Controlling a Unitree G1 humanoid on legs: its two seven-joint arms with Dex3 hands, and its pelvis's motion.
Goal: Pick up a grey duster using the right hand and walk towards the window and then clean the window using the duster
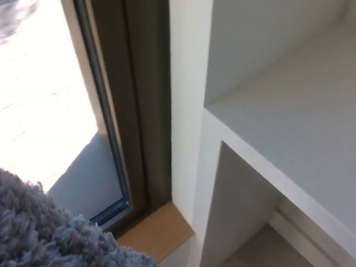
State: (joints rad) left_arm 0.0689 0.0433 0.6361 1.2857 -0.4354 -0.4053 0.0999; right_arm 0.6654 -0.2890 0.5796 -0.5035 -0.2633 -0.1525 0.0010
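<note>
Grey duster [39, 228] is seen at bottom-left corner of head view, close to the camera; only its shaggy, fluffy fibres show, filling the corner up to approx. the lower third of the left edge. No handle can be made out. Neither hand is in view, so the state of L and R hand fingers is not shown, and what holds the duster can't be told from this pic.

Window [50, 94] occupies the upper left: bright, overexposed glass, w/ a shadowed grey patch at its lower part. It is bounded on the right by a dark brown frame [133, 105] running top to bottom at a slight tilt. A tan wooden sill [158, 231] lies at the foot of the frame, just right of the duster's fibres. The duster overlaps the lower glass area in the pic, but contact w/ the glass can't be confirmed.

Right of the frame a white shelf unit [186, 111] is seen: a vertical white panel beside the frame, a flat shelf board [300, 133] sloping across the right side, and an open compartment [239, 211] beneath it. The board's surface is bare in the visible part. Sunlight falls on the panel's edge.
</note>
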